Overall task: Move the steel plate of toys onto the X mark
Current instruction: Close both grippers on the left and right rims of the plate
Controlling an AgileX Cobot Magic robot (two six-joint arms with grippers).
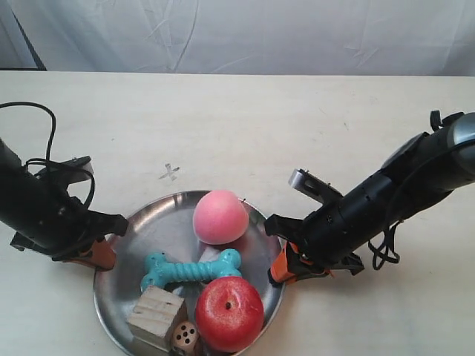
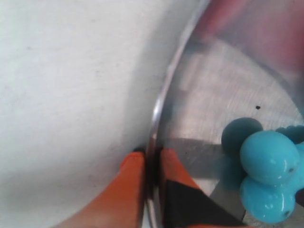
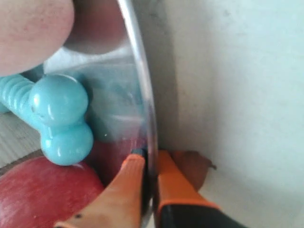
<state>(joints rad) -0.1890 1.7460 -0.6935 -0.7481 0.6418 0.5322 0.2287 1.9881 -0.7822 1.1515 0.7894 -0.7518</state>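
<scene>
Nearest in the exterior view, a small brown die with dark pips (image 1: 185,337) lies at the near edge of the round shiny steel plate (image 1: 159,233), between a pale wooden cube (image 1: 156,317) and a glossy red apple (image 1: 228,313), touching or nearly touching both. Just behind them a teal ridged bone toy (image 1: 191,269) lies across the middle of the plate. Level with it, the left gripper (image 2: 153,164), on the arm at the exterior view's left, pinches the plate's rim. Its orange fingers (image 2: 130,173) are closed down so that only the thin metal edge sits between them, one inside the plate and one outside. On the opposite side the right gripper (image 3: 150,164) clamps the rim the same way, its fingers nearly together around the edge, with the apple and one knob of the bone close by. Farther back a pink peach-like ball (image 1: 220,216) rests by the plate's far rim. Beyond that rim, apart from the plate and uncovered, a small faint grey X mark (image 1: 170,173) is drawn on the pale tabletop (image 1: 245,126). A white cloth backdrop (image 1: 245,33) hangs behind the table.
</scene>
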